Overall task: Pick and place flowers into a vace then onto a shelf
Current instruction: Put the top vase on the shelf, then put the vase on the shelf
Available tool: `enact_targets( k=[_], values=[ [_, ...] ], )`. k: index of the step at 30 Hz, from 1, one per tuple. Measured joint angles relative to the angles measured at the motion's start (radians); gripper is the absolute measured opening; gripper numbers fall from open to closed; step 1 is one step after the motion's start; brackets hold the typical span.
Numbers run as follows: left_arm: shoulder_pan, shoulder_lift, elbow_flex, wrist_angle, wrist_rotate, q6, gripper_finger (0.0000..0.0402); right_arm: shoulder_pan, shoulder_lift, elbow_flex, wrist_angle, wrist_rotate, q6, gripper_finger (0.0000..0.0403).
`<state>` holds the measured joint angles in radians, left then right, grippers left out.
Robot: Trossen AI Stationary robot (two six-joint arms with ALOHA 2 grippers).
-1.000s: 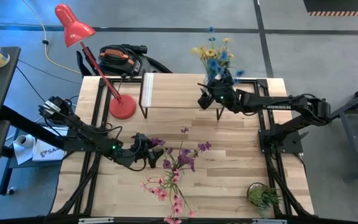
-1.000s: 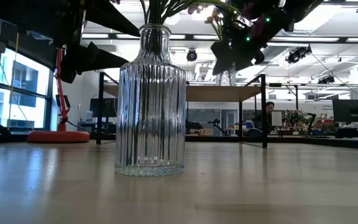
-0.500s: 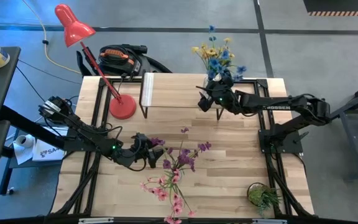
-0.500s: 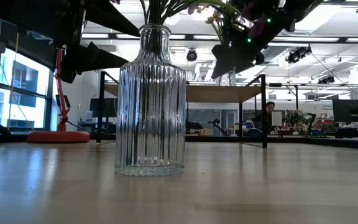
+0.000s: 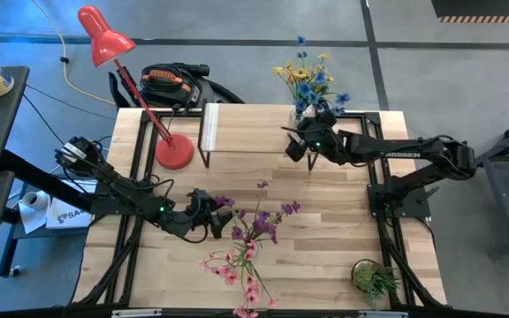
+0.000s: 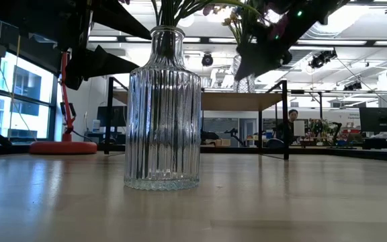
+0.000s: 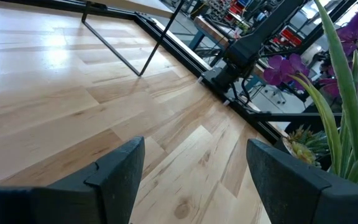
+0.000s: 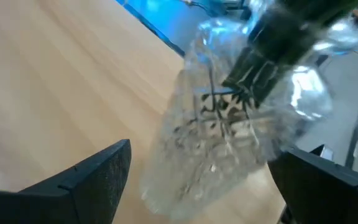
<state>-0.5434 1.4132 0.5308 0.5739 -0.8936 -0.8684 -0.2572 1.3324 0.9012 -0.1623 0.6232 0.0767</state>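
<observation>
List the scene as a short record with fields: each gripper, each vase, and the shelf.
left gripper: jaws open, empty, beside the front vase
right gripper: jaws open, facing the back vase
front vase: on the table, holds purple and pink flowers
back vase: on the shelf, right end, holds yellow and blue flowers
shelf: at the table's back edge

Ribbed clear glass vase (image 6: 162, 107), pale smooth wood table (image 5: 325, 221), glossy red lamp (image 5: 104, 34)

Robotics lab — open-plan workbenches (image 6: 247, 101), monitors (image 6: 379, 119)
</observation>
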Motion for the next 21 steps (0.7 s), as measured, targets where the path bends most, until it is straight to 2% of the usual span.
enact_targets(
  k=[10,16,21],
  values=[
    [0.0,0.0,0.0,0.0,0.0,0.0,0.0317,0.131,-0.116,0.0,-0.253,-0.008,0.157,0.0365],
    [0.0,0.0,0.0,0.0,0.0,0.0,0.0317,0.287,-0.181,0.0,-0.383,-0.006,0.268,0.0367],
    [0.0,0.0,0.0,0.0,0.0,0.0,0.0317,0.452,-0.253,0.0,-0.545,0.005,0.43,0.0369]
  ],
)
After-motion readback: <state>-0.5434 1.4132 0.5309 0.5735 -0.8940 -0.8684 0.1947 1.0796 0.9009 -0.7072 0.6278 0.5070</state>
